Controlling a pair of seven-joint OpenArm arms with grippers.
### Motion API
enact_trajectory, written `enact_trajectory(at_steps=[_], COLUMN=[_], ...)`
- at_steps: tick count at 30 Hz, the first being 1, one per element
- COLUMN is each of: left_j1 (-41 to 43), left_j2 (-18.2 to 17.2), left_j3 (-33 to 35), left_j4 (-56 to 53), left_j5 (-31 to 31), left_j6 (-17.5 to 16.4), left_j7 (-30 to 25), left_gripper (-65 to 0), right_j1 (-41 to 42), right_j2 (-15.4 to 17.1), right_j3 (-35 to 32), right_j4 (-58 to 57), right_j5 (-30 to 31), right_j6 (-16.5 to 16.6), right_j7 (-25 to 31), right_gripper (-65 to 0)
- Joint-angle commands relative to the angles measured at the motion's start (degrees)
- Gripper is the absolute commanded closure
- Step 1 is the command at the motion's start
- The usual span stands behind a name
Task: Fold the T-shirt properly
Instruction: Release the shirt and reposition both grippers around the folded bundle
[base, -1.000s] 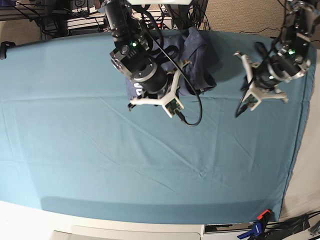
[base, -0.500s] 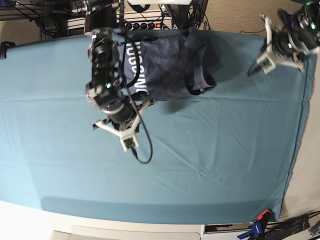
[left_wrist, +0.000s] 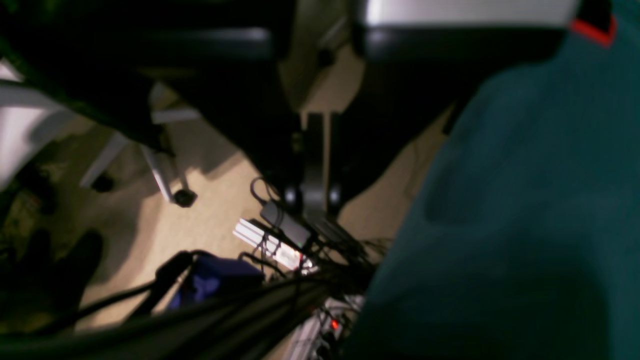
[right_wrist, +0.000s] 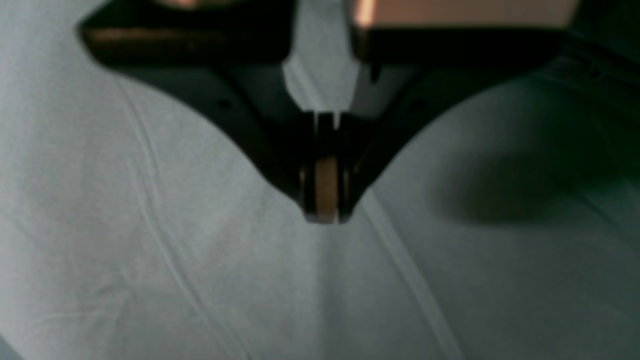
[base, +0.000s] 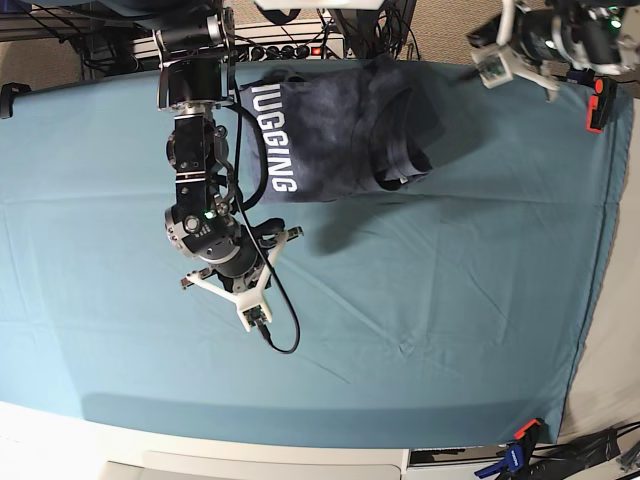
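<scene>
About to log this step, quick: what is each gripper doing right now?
Left gripper: shut, holding nothing, off past the table edge.
Right gripper: shut, holding nothing, over the teal table cloth; the T-shirt lies ungripped.

one t-shirt (base: 330, 135), one teal cloth (base: 420, 300) — two tools, each shut.

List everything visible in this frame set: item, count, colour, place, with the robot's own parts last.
T-shirt: one, dark blue-grey with white lettering, bunched at the table's far edge, held by neither gripper.
Table cloth: one, teal, covering the table.
Clamps: two, orange and black, at the near right cloth edge and the far right corner.
Cables and power strip: several, dark, on the floor in the left wrist view.
Right gripper: one, black, shut, empty, over bare cloth.
Left gripper: one, black, shut, empty, raised beyond the table's far right corner.
</scene>
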Motion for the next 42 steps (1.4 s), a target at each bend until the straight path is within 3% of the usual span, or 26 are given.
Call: enact_trajectory(at_steps=[1,8,16,22,28,30,42], left_j1=[-0.3,-11.5,-21.4,-23.1,-23.2,-23.2,-23.1], left_j2=[-0.6,0.2,4.8,6.5,10.6,12.3,20.0], left_j3=[1.9,19.4,29.6,31.1,31.1,31.1,31.1], left_j4=[0.8,-0.4,-7.3,-7.3,-7.3,-7.3,-7.9], left_j5=[1.2,13.6,13.4,9.0,6.5,6.5,10.0], left_j6=[0.1,5.5,5.7,5.7,5.2,3.9,4.4], left_j7=[-1.3,-5.2,-5.3,-5.0,-5.9,-6.9,-9.3], left_gripper=[0.0,0.0,0.0,0.0,0.0,0.0,0.0], right_j1=[1.4,1.4,1.0,0.8,0.8,0.8,0.8], right_j2=[0.0,0.0,0.0,0.0,0.0,0.0,0.0], right_j3=[0.1,0.1,0.1,0.1,0.1,0.1,0.1], right_j4=[0.9,0.9,0.9,0.9,0.8,0.8,0.8], right_j5=[0.2,0.2,0.1,0.1,0.2,0.7,1.3], right_j6=[-0.2,-0.2,-0.2,-0.2,-0.2,-0.2,-0.2], right_j7=[1.2,0.8,0.3,0.3,0.3,0.3,-0.7], right_gripper=[0.0,0.0,0.0,0.0,0.0,0.0,0.0])
